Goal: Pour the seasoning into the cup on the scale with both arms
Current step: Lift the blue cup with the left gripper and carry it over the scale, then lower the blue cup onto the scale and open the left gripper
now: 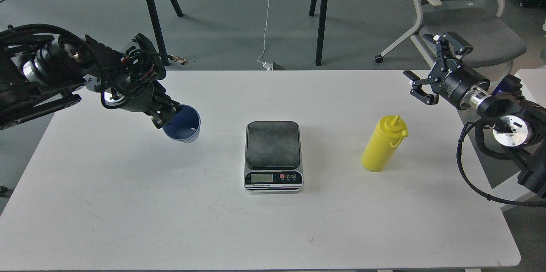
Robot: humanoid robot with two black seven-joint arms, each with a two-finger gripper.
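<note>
While the left gripper (168, 115) clamps the rim of the small light-blue ribbed plastic cup (184, 125), that cup hangs above the white table (128, 204), left of the flat dark-grey kitchen scale (273, 156). The right gripper (431, 69) is spread wide and holds nothing, above and behind the upright tall yellow plastic squeeze bottle (381, 146), which stands right of the scale.

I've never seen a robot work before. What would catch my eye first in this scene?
Probably the left gripper, a black claw holding a light-blue cup by its rim just above the white table, left of centre. In the middle sits a bare scale, and to its right stands a bright yellow bottle, untouched. The right gripper hangs open at the table's far right corner.
</note>
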